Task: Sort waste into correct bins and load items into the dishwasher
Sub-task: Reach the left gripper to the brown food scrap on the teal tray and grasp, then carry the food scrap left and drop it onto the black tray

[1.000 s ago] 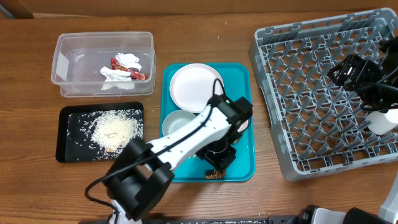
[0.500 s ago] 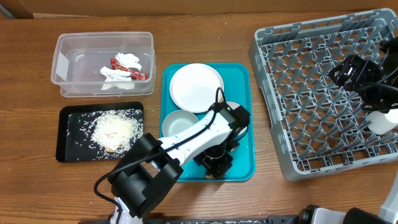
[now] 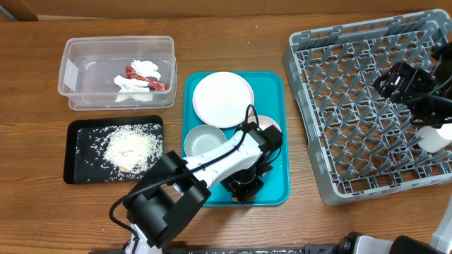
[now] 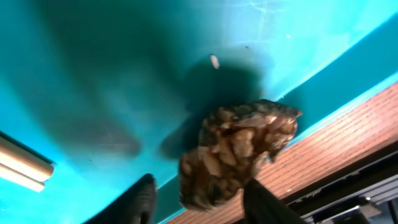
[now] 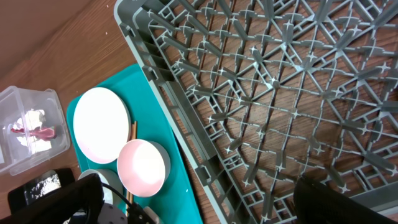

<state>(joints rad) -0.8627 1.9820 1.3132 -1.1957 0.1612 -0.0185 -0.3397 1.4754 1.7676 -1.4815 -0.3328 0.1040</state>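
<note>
My left gripper point(image 3: 244, 188) is down on the front edge of the teal tray point(image 3: 277, 185). In the left wrist view its open fingers point(image 4: 144, 198) straddle the brown food scrap point(image 4: 236, 152), the right finger touching it. Chopstick ends point(image 4: 22, 165) lie to the left. The white plate point(image 3: 223, 99) and a white bowl point(image 3: 202, 140) sit on the tray. A second bowl point(image 5: 143, 167) is partly under my arm. The clear tub point(image 3: 79, 67) holds the napkin point(image 3: 145, 68) and red packet point(image 3: 150, 83). The black tray point(image 3: 76, 156) holds rice point(image 3: 131, 146). My right gripper point(image 3: 387, 81) hangs open over the grey rack point(image 3: 353, 106). I cannot make out the cup.
The teal tray stands between the two bins on the left and the rack on the right. A strip of bare wood point(image 3: 300, 148) separates tray and rack. The tray's front edge point(image 4: 348, 143) is just beyond the scrap.
My left gripper has moved toward the tray's front edge and down over the food scrap, which it now covers in the overhead view. The right arm has not moved.
</note>
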